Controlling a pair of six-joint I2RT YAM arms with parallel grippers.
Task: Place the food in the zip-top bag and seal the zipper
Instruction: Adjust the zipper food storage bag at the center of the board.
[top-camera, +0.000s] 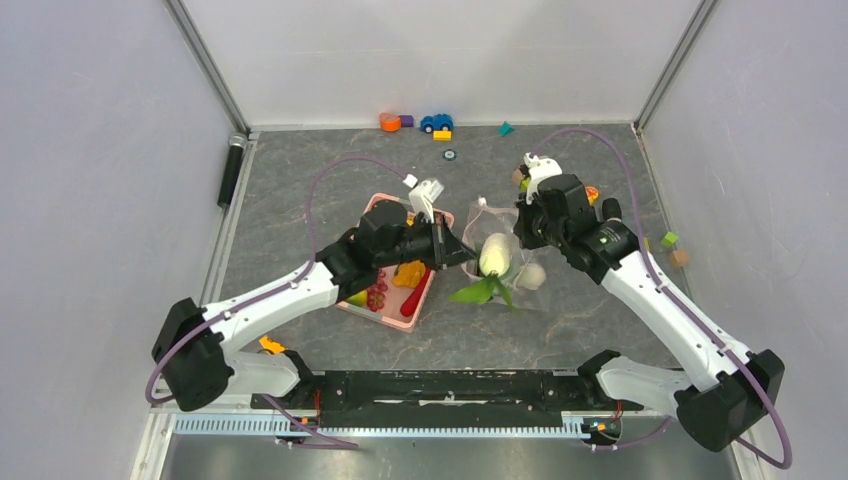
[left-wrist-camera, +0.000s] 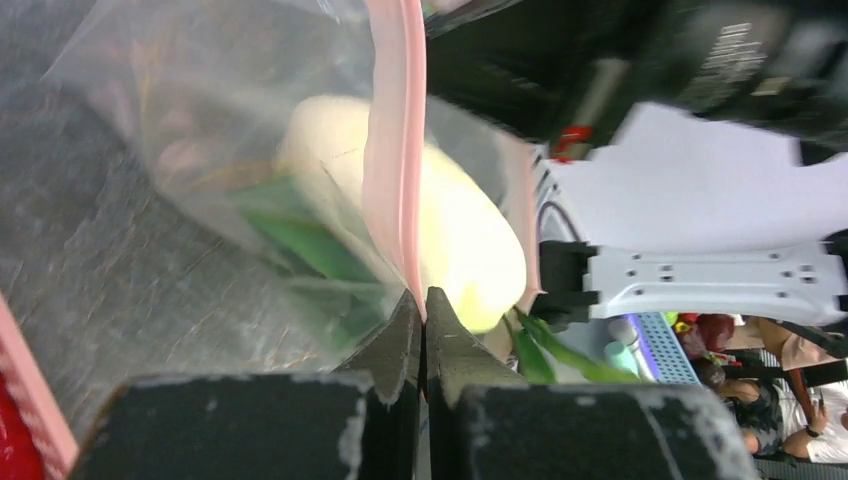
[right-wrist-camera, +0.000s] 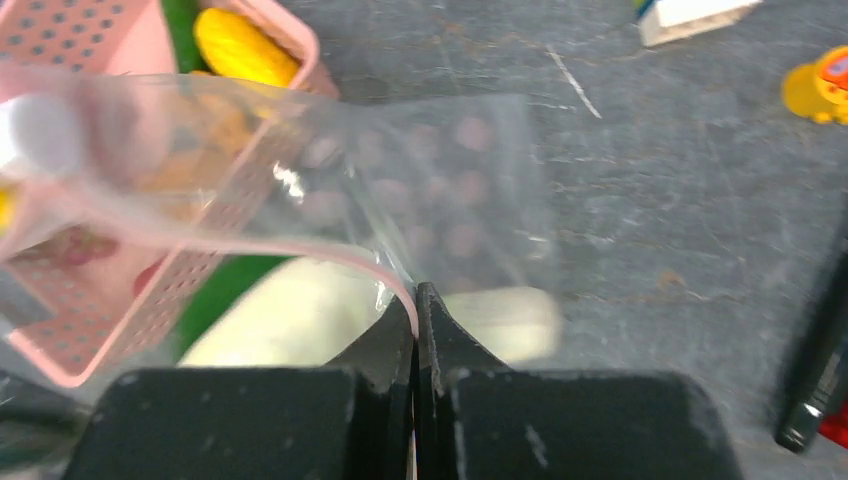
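Grey table (top-camera: 300, 170), centre: my left fingers (left-wrist-camera: 395, 345) and right fingers (right-wrist-camera: 385, 350) are clamping the limp, probably slippery zip-top bag (right-wrist-camera: 460, 200) by its firmer zipper (left-wrist-camera: 395, 150).

Left arm (top-camera: 290, 295): stretched forward and to the right, wrist low.
Left gripper (left-wrist-camera: 422, 300): jaws pressed together, pointing right.
Right arm (top-camera: 660, 300): stretched forward and inward, wrist angled down.
Right gripper (right-wrist-camera: 415, 295): jaws pressed together, close to its partner.

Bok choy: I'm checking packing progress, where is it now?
In the top view the bok choy lies mid-table, its white stalk in the bag, just right of the pink basket.
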